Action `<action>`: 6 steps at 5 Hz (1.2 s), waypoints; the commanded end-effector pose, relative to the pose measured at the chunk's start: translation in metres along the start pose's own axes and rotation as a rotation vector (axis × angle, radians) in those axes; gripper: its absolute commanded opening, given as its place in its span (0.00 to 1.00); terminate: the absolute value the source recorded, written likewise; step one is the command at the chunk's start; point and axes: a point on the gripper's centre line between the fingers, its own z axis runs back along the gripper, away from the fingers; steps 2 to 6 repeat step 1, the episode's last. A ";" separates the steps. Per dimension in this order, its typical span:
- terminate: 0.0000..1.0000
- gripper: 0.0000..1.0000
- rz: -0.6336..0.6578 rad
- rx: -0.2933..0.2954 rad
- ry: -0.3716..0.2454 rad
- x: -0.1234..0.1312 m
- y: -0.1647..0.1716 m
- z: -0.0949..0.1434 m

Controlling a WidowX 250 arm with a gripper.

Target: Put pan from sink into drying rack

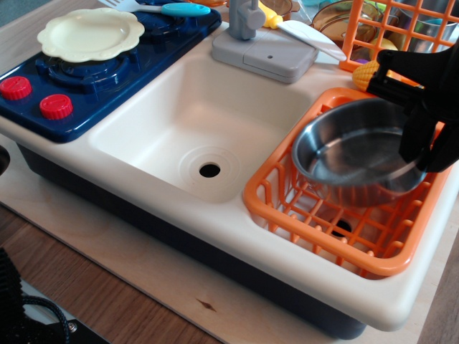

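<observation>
Now the pan [353,152] hangs from the jaws over the drying rack [326,231].

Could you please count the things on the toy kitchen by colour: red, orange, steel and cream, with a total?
Red: 2, the two stove knobs.
Orange: 2, the drying rack and the wire basket.
Steel: 1, the pan over the rack.
Cream: 2, the plate and the sink.
Total: 7.
</observation>
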 end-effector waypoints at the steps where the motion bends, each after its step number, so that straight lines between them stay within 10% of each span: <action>1: 1.00 1.00 0.004 -0.032 -0.042 0.002 -0.001 0.008; 6: 1.00 1.00 0.004 -0.032 -0.042 0.002 -0.001 0.008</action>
